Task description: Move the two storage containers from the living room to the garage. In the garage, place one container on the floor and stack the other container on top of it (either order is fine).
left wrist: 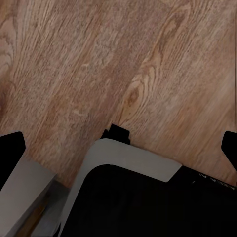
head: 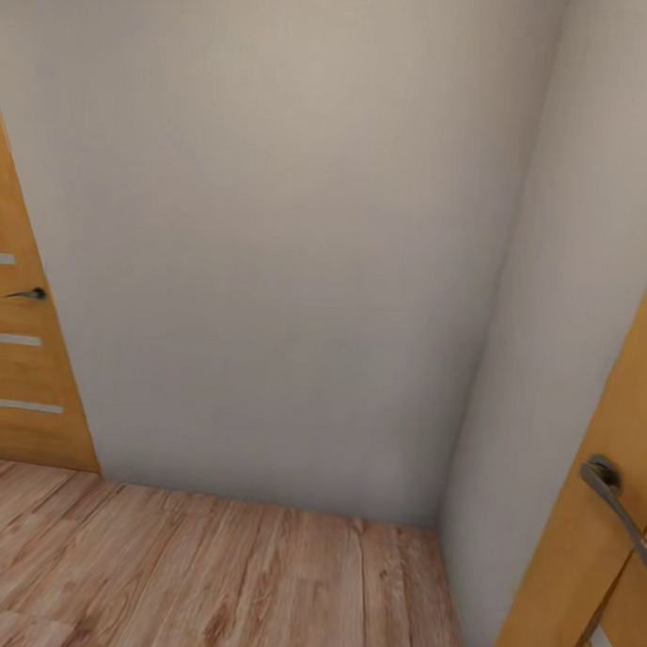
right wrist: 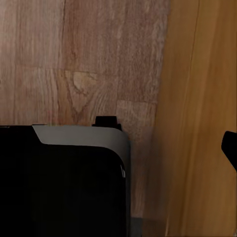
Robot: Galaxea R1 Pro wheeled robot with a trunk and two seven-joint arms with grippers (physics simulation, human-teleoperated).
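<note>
Left gripper fingertips (left wrist: pixel 11 148) black at the frame edges, set wide apart over the wood-plank floor (left wrist: pixel 98 64) above the robot's base (left wrist: pixel 133 197). Right gripper: one dark fingertip (right wrist: pixel 230 145) visible, spread impossible to tell, beside an orange wooden door (right wrist: pixel 207 98). Ahead, a pale wall corner (head: pixel 463 367) between two doors with lever handles (head: pixel 612 496).

Pale wood-plank floor (head: pixel 209 573) runs across the lower head view, meeting a plain grey-white wall (head: pixel 270 246) from 9 o'clock round to 3 o'clock. Orange wooden doors stand on it at 9 o'clock (head: pixel 20 386) and 4 o'clock (head: pixel 586 561) (each with a dark lever handle). The robot's black-and-grey base (left wrist: pixel 128 197) rests on the planks.
</note>
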